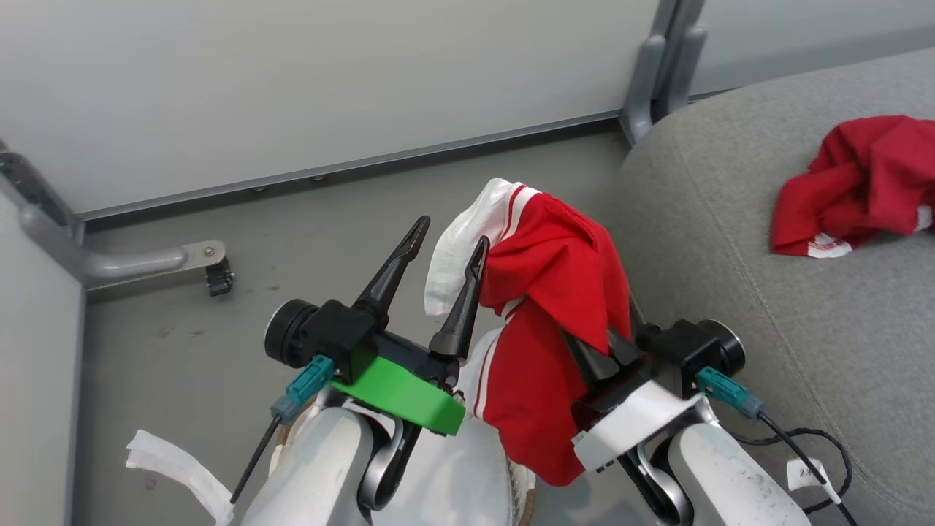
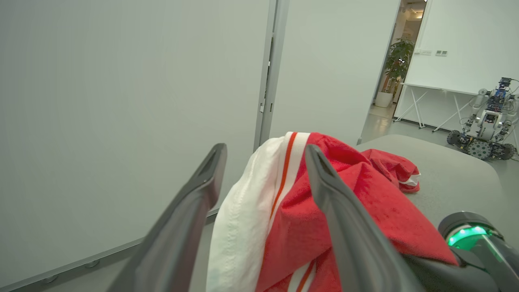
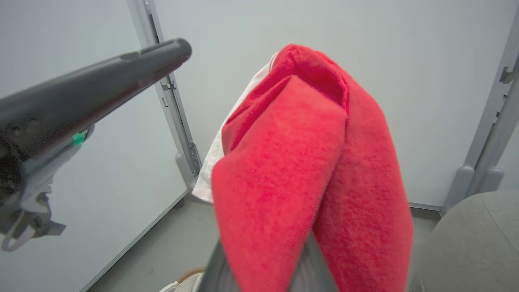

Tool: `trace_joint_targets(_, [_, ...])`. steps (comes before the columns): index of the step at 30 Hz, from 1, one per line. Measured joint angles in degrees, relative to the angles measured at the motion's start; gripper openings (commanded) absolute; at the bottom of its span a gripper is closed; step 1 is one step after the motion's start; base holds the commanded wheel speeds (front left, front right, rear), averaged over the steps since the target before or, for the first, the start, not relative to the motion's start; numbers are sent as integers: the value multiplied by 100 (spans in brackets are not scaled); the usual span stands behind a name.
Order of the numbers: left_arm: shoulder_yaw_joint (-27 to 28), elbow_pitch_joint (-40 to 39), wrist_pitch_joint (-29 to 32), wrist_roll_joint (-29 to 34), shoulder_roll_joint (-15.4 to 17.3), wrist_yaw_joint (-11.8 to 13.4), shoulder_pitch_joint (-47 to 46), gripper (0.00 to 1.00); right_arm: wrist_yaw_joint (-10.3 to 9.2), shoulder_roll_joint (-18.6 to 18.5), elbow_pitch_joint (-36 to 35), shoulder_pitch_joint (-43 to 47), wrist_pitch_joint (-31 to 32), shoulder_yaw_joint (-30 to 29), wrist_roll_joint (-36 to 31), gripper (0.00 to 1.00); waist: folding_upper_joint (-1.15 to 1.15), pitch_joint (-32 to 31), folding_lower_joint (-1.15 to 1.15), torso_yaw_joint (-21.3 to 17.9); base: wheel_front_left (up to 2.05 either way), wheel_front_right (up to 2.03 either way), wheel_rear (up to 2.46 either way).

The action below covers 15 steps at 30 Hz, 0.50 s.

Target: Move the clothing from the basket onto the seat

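Observation:
A red garment with white stripes and a white panel (image 1: 555,285) hangs above the floor, draped over my right gripper (image 1: 593,359), which is shut on it; the cloth hides the fingertips. In the right wrist view the same clothing (image 3: 284,182) covers the grey fingers (image 3: 215,271). My left gripper (image 1: 451,237) stands open just left of it, with nothing between its fingers (image 2: 324,182), the inner one touching the cloth. A second red garment (image 1: 855,186) lies crumpled on the grey seat (image 1: 730,241). A sliver of the basket rim (image 1: 527,498) peeks out below between my arms.
White wall panels with grey metal posts and feet (image 1: 146,259) close off the back and left. A white strip (image 1: 168,460) shows against the floor at lower left. A black cable (image 1: 818,438) hangs by my right wrist in front of the seat. Another robot (image 2: 486,117) stands far off.

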Motion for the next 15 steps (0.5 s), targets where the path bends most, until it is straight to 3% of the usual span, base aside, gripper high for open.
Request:
trace_joint_targets(9, [121,159,-1,141,-9,-42,90,100,0,-9,-258,331,0,-379,82,0,0,177,0,-1102,0,0,0])
trace_joint_targets(15, [-149,304,0,272,27,-51,96,100,0,-5,-385,575,0,-760,79,0,0,303,0,-1777,0,0,0])
